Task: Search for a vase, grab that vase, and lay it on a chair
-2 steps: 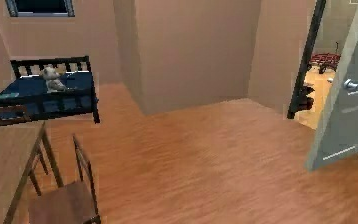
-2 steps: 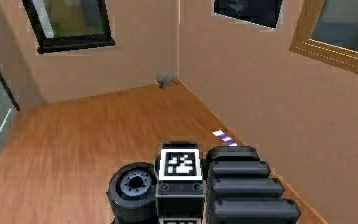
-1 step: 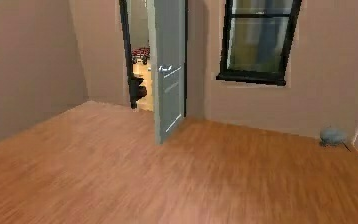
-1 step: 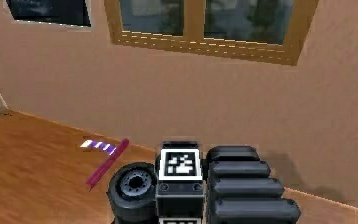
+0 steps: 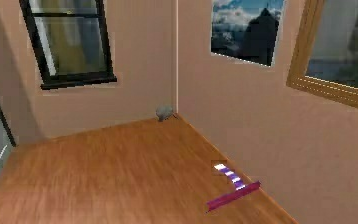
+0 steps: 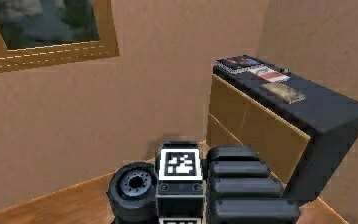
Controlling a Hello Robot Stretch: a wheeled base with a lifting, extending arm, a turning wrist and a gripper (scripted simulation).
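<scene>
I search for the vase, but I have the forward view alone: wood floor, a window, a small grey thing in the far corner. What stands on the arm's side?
Observer: A low cabinet with a dark top stands against the wall there.
Operator: Does something lie on it?
Observer: On its top lie flat things like books.
Operator: And the hand?
Observer: The hand is low at the arm side view's bottom edge, beside a white marked square. I cannot make out its far end, so I cannot tell whether it holds anything.
</scene>
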